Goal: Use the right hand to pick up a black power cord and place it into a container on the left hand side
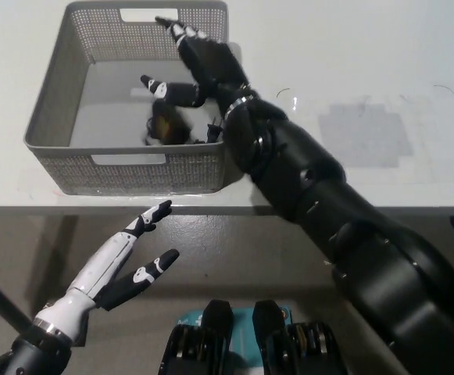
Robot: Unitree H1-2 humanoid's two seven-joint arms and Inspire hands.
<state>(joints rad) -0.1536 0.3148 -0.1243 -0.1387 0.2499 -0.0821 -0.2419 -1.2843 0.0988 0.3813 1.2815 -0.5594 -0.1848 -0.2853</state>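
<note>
The black power cord point(169, 127) is falling inside the grey mesh basket point(55, 117), near its right front corner. My black right hand point(199, 66) hovers over the basket's right side, just above the cord, open with fingers spread and nothing in it. Its arm comes in from the bottom right across the table. My white left hand point(125, 262) rests open below the table's front edge at the lower left.
The basket stands at the front left of the white table point(352, 70), close to the front edge. A grey patch point(365, 134) marks the tabletop to the right of my arm.
</note>
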